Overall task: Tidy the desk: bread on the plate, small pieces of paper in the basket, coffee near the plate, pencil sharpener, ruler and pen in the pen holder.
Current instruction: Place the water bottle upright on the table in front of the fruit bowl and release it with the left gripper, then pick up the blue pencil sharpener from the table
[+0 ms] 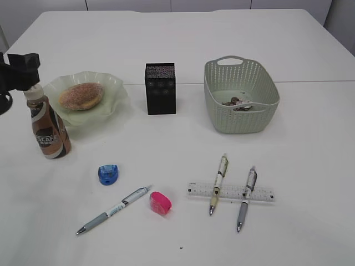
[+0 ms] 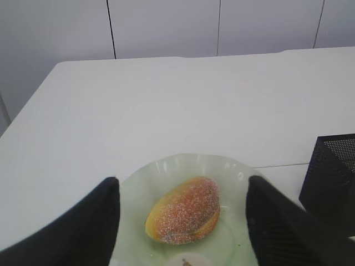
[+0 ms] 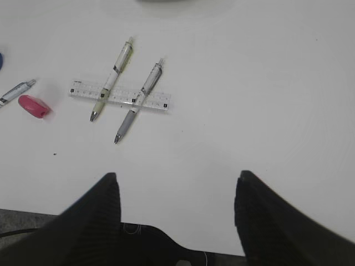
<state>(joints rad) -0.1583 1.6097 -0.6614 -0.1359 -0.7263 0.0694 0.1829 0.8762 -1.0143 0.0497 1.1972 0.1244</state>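
Note:
The bread (image 1: 81, 96) lies on the green plate (image 1: 113, 88) at the left. Just in front stands the coffee (image 1: 49, 130) bottle, upright on the desk (image 1: 177, 44). My left gripper (image 1: 25, 69) hovers at its white cap (image 2: 187, 260), open and not touching it; the bread (image 2: 186, 213) shows between its fingers (image 2: 83, 233). Small pieces of paper (image 1: 237, 103) lie in the basket (image 1: 239, 94). The pen holder (image 1: 160, 88) stands mid-desk. Two pens (image 1: 218, 184) (image 1: 247, 190) cross the ruler (image 1: 230, 192). My right gripper (image 3: 177, 188) is open over the near edge.
A blue pencil sharpener (image 1: 108, 174), a pink one (image 1: 160, 203) and a third pen (image 1: 113, 210) lie front left. In the right wrist view the ruler (image 3: 119, 95) and pink sharpener (image 3: 34, 106) lie ahead, left of my fingers.

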